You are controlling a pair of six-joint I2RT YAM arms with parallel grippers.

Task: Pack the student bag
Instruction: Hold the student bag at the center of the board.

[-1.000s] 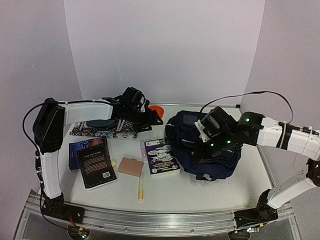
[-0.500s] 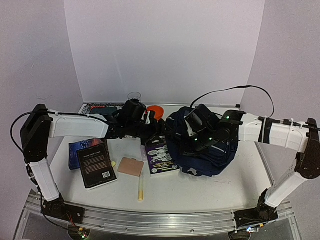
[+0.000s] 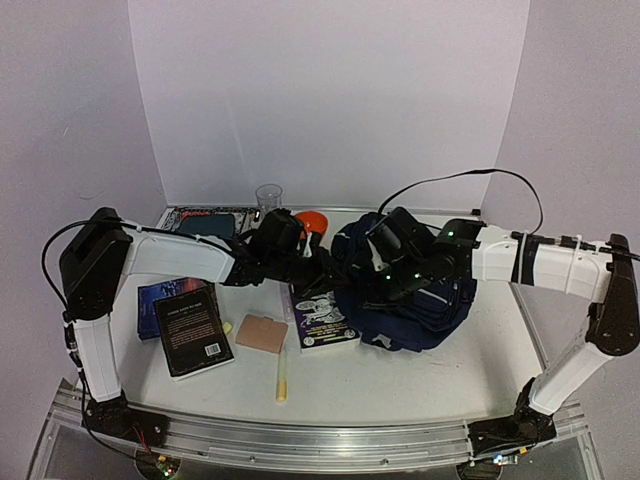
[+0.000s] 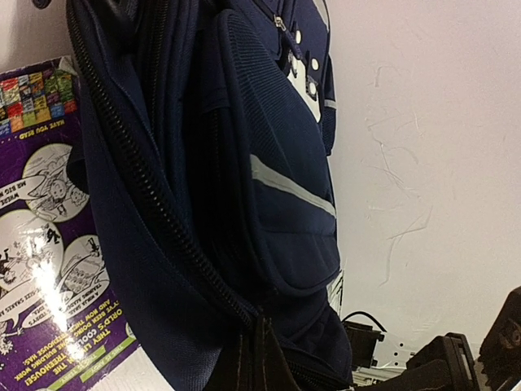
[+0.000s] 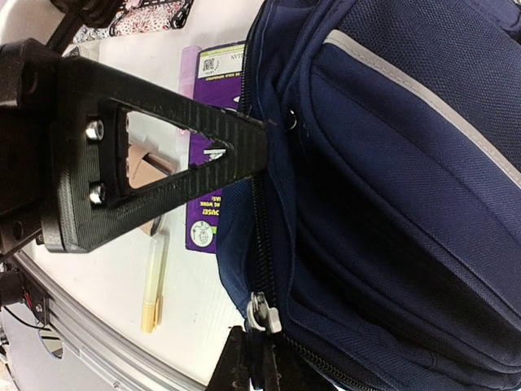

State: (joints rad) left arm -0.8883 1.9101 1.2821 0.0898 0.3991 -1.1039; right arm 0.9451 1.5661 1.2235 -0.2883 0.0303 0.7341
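While both arms reach in low over the desk (image 3: 420, 375), the student bag (image 3: 440, 315) lies slumped on its right-centre part, a navy heap with a thin pale stripe across one pocket. The left gripper (image 4: 259, 342) is closed on the bag's left rim, its dark fingers pinched together on the fabric where a line of zipper teeth runs down to them. The right gripper (image 5: 254, 350) is likewise closed on the bag, nipping its edge just below a silver zipper pull (image 5: 259, 313) (whether it has the pull itself or only cloth, I cannot tell). In the right wrist view, one black triangular finger of the left gripper meets the bag at a seam.

Just beside the bag's left edge lies a purple comic book (image 3: 322, 315). Farther left a black book (image 3: 192, 335) rests partly on a blue one (image 3: 158, 293). Between the black book and the comic sits a tan pad (image 3: 262, 333), with a yellow marker (image 3: 281, 378) near it toward the front. At the back stand a clear cup (image 3: 268, 195) and an orange object (image 3: 314, 220).
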